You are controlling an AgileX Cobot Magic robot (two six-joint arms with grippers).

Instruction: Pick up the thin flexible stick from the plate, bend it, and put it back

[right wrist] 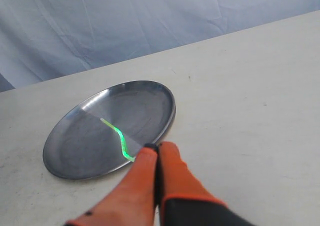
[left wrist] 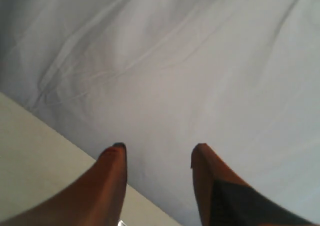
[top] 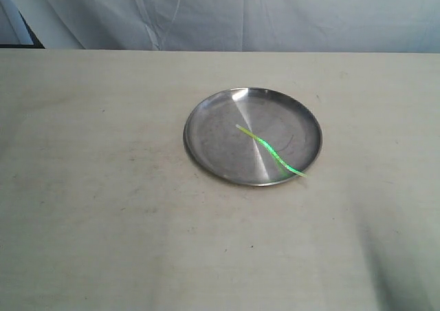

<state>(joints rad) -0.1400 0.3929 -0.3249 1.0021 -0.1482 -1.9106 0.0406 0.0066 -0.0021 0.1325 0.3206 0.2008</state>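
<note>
Only the exterior view lacks arms: the stick (top: 269,149) lies wavy on the plate (top: 206,118), a little right of the surface's (top: 103,187) middle. In the wrist views we find the right gripper (right wrist: 158,147) pressed together, empty, and the left gripper (left wrist: 159,147) apart.

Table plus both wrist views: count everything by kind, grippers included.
plate: 1
stick: 1
grippers: 2 (left gripper, right gripper)
Total: 4
</note>
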